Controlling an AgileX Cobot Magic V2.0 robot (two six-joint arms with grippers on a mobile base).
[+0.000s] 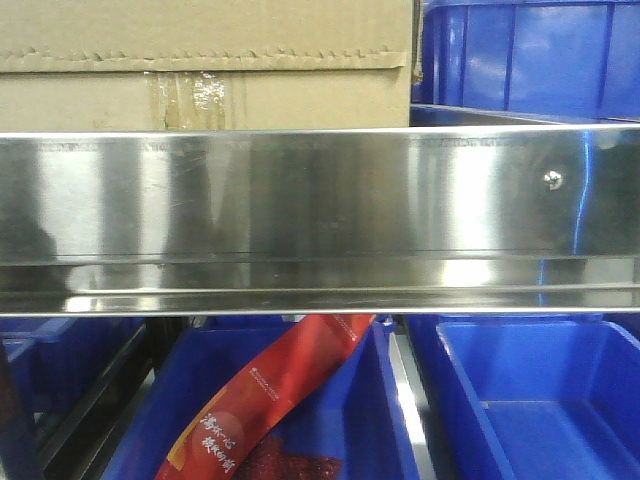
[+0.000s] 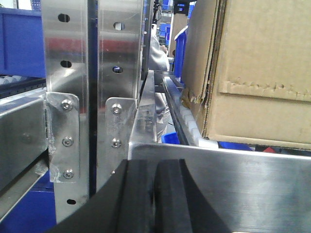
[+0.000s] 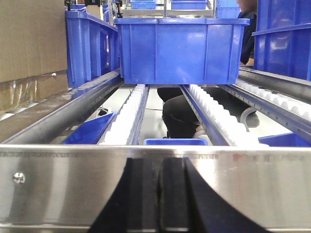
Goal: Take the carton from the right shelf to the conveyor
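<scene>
Two hands, one carton, no contact yet.

- Right shelf (image 1: 320, 215): brushed steel, front rail (image 3: 243, 184) running across the whole front view. White roller tracks (image 3: 216, 114) run far behind it.
- Carton (image 1: 200, 60): on the shelf's upper level, far side of the rail, left in the front view. It rests on the rollers. Blue bins farther back on the right.
- Lower level: more blue bins (image 1: 540, 400), with a red packet (image 1: 290, 385) lying in one.
- Left hand (image 2: 155, 167): near side of the rail, fingers drawn narrow, nothing between them. The carton is to its right and the steel uprights (image 2: 65, 73) to its left.
- Right hand (image 3: 159, 162): also narrow and empty, with the carton (image 3: 29, 43) off to its left.
- Screw head (image 1: 551, 179) on the rail, right end.

Risks, as I judge them:
- The rail stands in front of the carton's base, so a straight pull would jam it. It needs lifting over.
- The right side is open, but a hand reaching far back could knock or drag a bin.
- Rollers may let the carton slide far if it is pushed unevenly.
- A loose flap or the tape seam may give under a squeeze.

Hidden or unclear:
- Conveyor is not in any view.
- The carton's top is cut off, its bottom edge sits behind the rail in the front view, and its depth is unknown.
- Person (image 3: 180, 111) beyond the shelf, only partly seen.
</scene>
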